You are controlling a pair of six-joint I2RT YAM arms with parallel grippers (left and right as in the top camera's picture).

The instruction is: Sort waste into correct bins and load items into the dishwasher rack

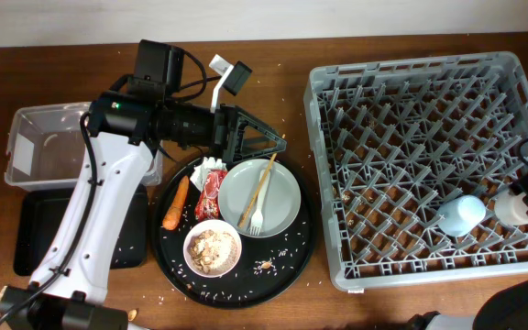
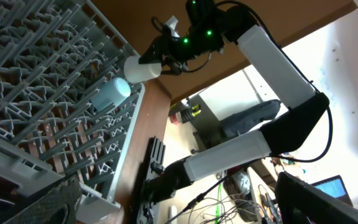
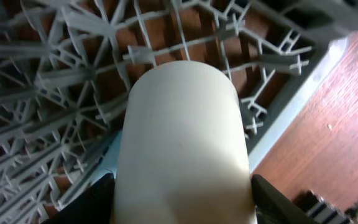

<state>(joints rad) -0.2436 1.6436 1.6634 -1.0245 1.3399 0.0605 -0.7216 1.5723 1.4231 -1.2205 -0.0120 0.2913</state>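
Note:
My right gripper (image 1: 523, 203) is opening around the pale green-white cup (image 1: 510, 207) over the front right of the grey dishwasher rack (image 1: 401, 110). In the right wrist view the cup (image 3: 182, 130) fills the space between my fingers. The blue cup (image 1: 461, 216) lies in the rack beside it. My left gripper (image 1: 269, 142) is open and empty above the far edge of the pale plate (image 1: 278, 206). The white fork (image 1: 261, 209) and wooden chopstick (image 1: 256, 191) lie on the plate. The white bowl (image 1: 213, 248) holds beige food scraps. The carrot (image 1: 175, 203), red wrapper (image 1: 213, 190) and white tissue (image 1: 211, 166) lie left of the plate.
All of these sit on a large round black tray (image 1: 287, 261) with scattered rice grains. The clear tub (image 1: 35, 147) stands at the far left, with the shallow black tray (image 1: 30, 238) in front of it. My left arm reaches over both bins.

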